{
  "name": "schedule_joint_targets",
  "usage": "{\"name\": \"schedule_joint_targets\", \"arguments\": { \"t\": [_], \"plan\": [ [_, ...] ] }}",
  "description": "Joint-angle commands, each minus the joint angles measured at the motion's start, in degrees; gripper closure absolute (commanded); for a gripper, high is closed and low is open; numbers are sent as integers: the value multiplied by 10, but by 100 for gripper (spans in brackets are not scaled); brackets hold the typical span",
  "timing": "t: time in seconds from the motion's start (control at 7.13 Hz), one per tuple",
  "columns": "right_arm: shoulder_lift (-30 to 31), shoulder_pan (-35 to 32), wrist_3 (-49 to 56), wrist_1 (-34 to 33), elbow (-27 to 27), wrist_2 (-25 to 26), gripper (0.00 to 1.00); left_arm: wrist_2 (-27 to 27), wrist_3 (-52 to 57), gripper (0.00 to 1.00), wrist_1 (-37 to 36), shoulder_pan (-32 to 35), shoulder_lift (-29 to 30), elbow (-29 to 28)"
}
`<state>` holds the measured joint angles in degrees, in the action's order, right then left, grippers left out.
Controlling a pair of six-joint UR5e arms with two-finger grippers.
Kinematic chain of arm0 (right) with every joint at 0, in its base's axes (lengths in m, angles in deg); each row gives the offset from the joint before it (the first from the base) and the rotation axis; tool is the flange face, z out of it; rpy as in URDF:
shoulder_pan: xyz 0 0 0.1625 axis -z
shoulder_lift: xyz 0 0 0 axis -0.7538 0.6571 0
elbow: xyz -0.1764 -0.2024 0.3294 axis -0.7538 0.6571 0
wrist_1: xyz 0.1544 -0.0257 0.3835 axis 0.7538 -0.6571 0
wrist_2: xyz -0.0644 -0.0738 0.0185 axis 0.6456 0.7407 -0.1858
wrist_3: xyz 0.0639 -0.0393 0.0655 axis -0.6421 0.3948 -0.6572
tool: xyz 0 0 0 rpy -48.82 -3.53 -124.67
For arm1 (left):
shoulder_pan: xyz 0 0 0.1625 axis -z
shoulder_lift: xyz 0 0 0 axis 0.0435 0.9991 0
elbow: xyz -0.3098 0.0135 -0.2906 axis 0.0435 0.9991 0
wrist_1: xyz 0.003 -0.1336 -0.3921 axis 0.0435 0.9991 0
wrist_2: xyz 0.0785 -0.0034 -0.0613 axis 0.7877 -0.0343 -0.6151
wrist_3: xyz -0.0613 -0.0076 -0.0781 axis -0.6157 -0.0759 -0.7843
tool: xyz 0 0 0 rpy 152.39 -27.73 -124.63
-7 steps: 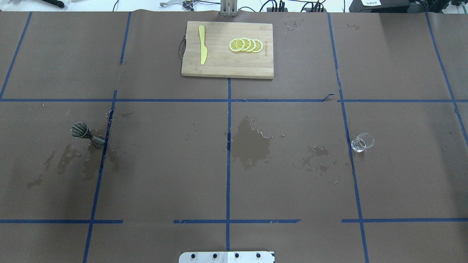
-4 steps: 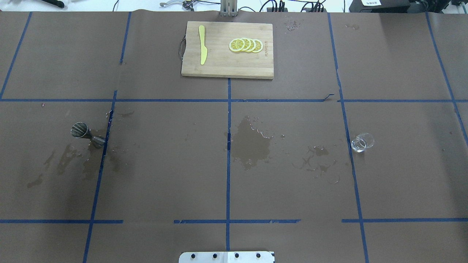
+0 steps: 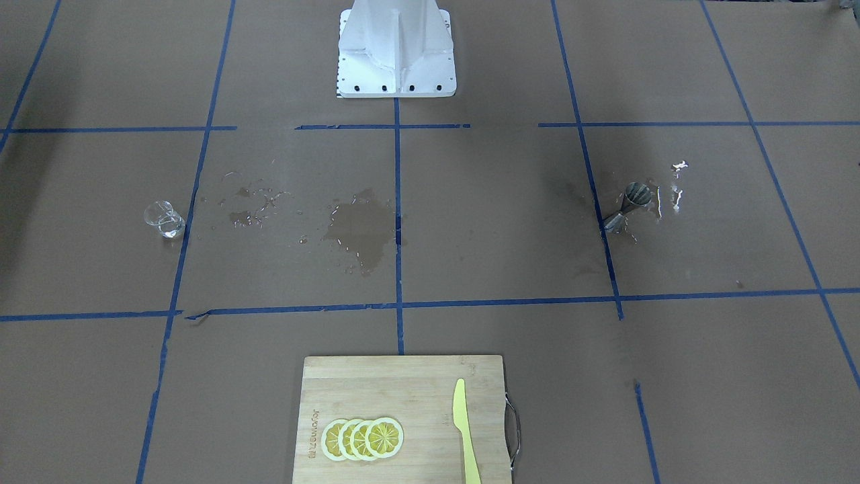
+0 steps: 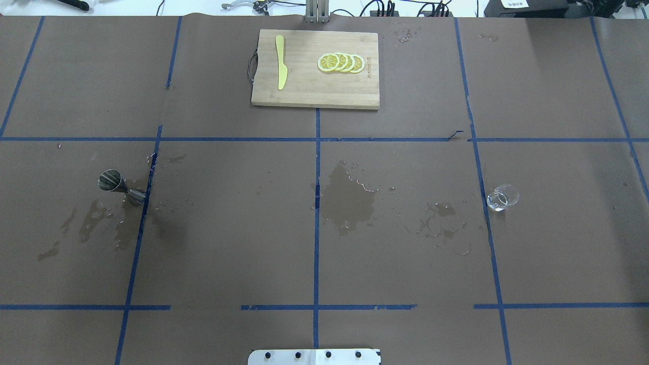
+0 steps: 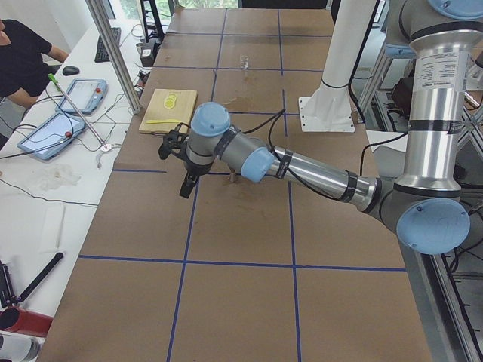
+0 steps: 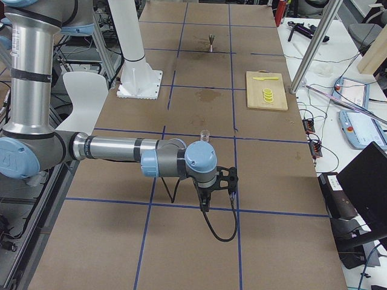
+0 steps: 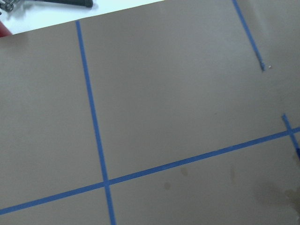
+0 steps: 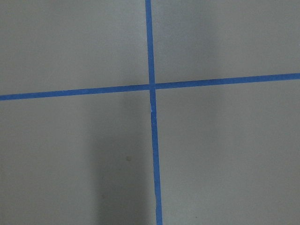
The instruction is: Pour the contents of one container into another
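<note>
Though apart — jigger (image 4: 120, 186), glass (image 4: 502, 197), seemingly upright

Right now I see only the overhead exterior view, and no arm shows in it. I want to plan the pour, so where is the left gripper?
Observer: The left gripper hangs pointing down over the brown paper, nearer the exterior left camera than the small steel double-cone jigger.
Operator: And the right one?
Observer: The right gripper hangs likewise, nearer the exterior right camera than the small clear glass cup.
Operator: Fingers open?
Observer: I cannot tell. Both wrist cameras show only that paper and blue tape.
</note>
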<state>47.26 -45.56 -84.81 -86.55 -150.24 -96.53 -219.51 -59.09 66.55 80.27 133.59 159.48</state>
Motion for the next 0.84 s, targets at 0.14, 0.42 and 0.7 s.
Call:
{"name": "schedule_joint_targets", "arguments": {
  "t": [0.14, 0.42, 0.7],
  "plan": [
    [-19, 0, -1, -2, -3, -9, 0, 168, -276, 0, 5, -187, -4, 155],
    [-21, 1, -1, -1, -8, -8, 0, 304, -405, 0, 6, -306, -15, 206],
    [-21, 5, -2, 1, -8, -9, 0, 486, -506, 0, 5, -444, -55, 228]
  ]
}}
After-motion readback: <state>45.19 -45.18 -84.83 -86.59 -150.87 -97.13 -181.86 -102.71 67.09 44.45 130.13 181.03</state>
